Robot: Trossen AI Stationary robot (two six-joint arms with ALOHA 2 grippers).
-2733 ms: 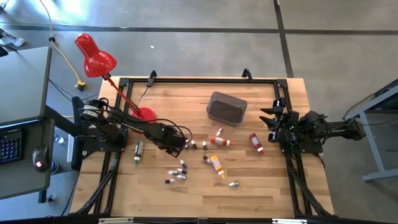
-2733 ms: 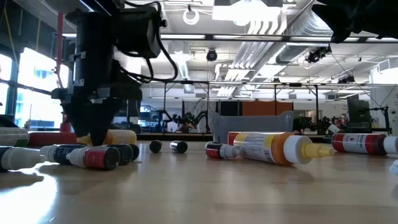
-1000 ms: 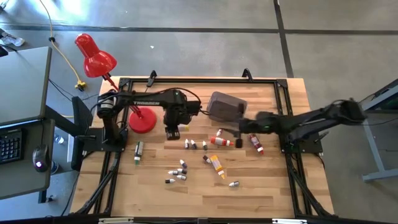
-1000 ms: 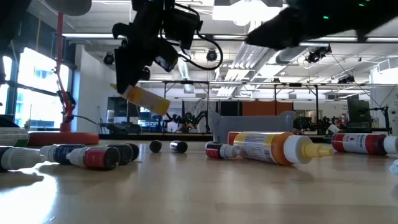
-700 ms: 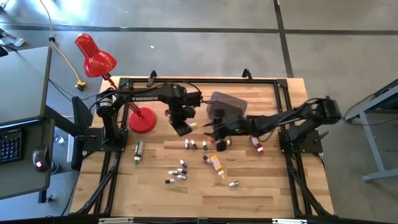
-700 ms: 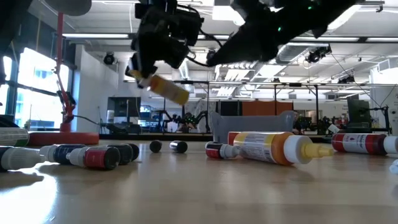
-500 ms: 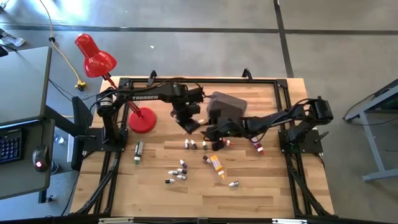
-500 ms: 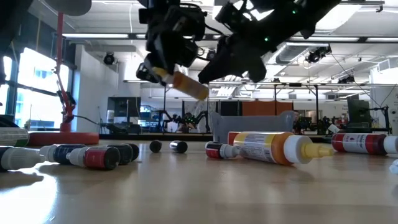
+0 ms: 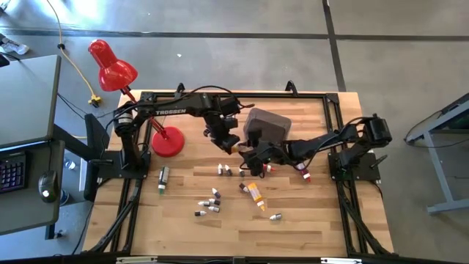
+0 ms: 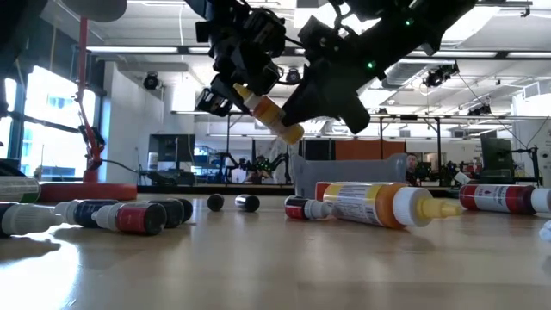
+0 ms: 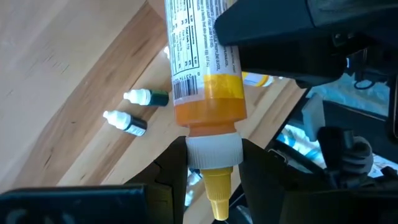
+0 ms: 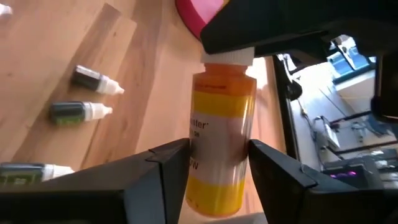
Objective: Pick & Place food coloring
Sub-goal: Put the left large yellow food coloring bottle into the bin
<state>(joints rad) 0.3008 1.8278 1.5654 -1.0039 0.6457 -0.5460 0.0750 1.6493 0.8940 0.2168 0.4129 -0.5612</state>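
An orange squeeze bottle with a white collar and yellow pointed cap (image 10: 270,114) hangs in the air above the table's middle, tilted with its base end lower. My left gripper (image 11: 213,163) is shut on its cap end. My right gripper (image 12: 219,163) is open around its base end, facing the left one. In the high view both grippers meet just near of the grey tub (image 9: 267,126). Several other food coloring bottles (image 9: 253,192) lie on their sides on the wood. My left gripper pinches the bottle's white collar (image 11: 213,144) between its two fingers, just behind the yellow tip, fingers across the bottle. The bottle is lifted clear and slants down away from it. My right gripper has the bottle's yellow base end (image 12: 217,177) between its two fingers (image 12: 171,163), one on each side, coming from the table's right side. The bottle is clear of the table.
The grey tub stands just beyond the grippers. A red desk lamp (image 9: 112,67) has its round base (image 9: 168,141) on the table's left part. Small dark-and-white bottles (image 9: 209,204) and a green one (image 9: 163,178) lie near the left; a red one (image 9: 302,169) lies to the right.
My left gripper has carried the orange bottle toward the table's right and far side, and has tipped it so that its base end points down toward the right arm. My right arm has swung in from the right edge, and its gripper has come around the bottle's base end.
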